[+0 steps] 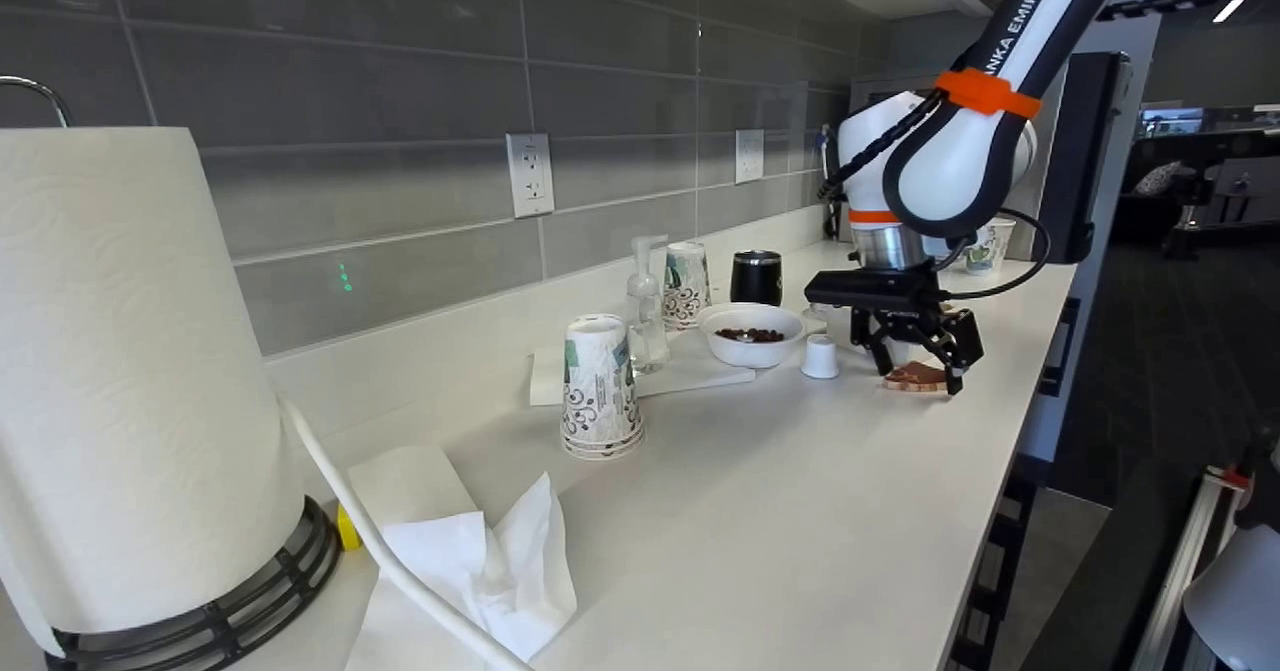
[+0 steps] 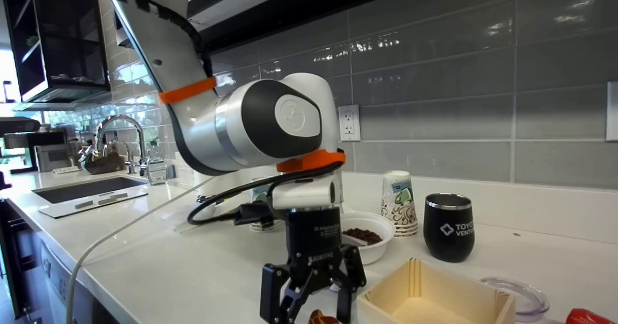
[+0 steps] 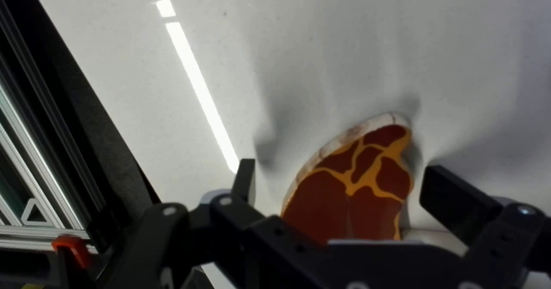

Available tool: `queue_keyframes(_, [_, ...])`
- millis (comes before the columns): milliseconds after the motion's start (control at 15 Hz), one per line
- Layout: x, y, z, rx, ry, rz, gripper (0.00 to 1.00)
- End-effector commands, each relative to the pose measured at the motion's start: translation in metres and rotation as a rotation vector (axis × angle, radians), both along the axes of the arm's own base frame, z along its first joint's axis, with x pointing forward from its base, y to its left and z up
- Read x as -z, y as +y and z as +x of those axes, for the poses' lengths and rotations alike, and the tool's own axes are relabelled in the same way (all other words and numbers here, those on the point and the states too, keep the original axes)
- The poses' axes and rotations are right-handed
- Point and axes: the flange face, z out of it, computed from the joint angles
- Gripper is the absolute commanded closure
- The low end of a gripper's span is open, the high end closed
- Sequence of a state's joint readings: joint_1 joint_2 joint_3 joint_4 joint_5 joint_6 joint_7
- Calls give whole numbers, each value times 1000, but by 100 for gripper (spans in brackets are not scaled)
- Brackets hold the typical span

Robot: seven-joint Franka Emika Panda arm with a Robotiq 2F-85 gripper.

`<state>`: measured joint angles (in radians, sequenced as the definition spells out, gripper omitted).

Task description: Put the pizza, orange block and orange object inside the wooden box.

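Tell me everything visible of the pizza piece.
The pizza piece is a toy-like slab with a dark red-brown top, orange veins and a pale, blotched side. Its material is unclear. It lies flat on the white counter, between the fingers of the open gripper, apparently touching neither; the wrist view hides one end.

In an ext. view, cam's well off from pizza [image 1: 915,379], looking along counter [image 1: 780,511] twd it. In an ext. view, cam's nr pizza, angled at tiled wall [image 2: 434,87], w/ sink [image 2: 89,189] far beyond pizza. Wrist cam: close above pizza, facing down. Both ext. views share pizza, bowl [image 1: 740,354], arm [image 1: 930,176].
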<state>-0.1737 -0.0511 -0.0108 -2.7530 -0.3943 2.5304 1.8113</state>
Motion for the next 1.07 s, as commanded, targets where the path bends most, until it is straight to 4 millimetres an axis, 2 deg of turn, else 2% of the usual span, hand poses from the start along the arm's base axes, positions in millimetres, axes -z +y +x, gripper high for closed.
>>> queue_keyframes(0, [9, -2, 1, 29, -22, -38, 34])
queue_keyframes(267, [9, 0, 0, 37, -32, -62, 61])
queue_keyframes(533, [2, 3, 3, 29, -59, -57, 62])
queue_keyframes(1000, [-31, -7, 20, -10, -166, 14, 69])
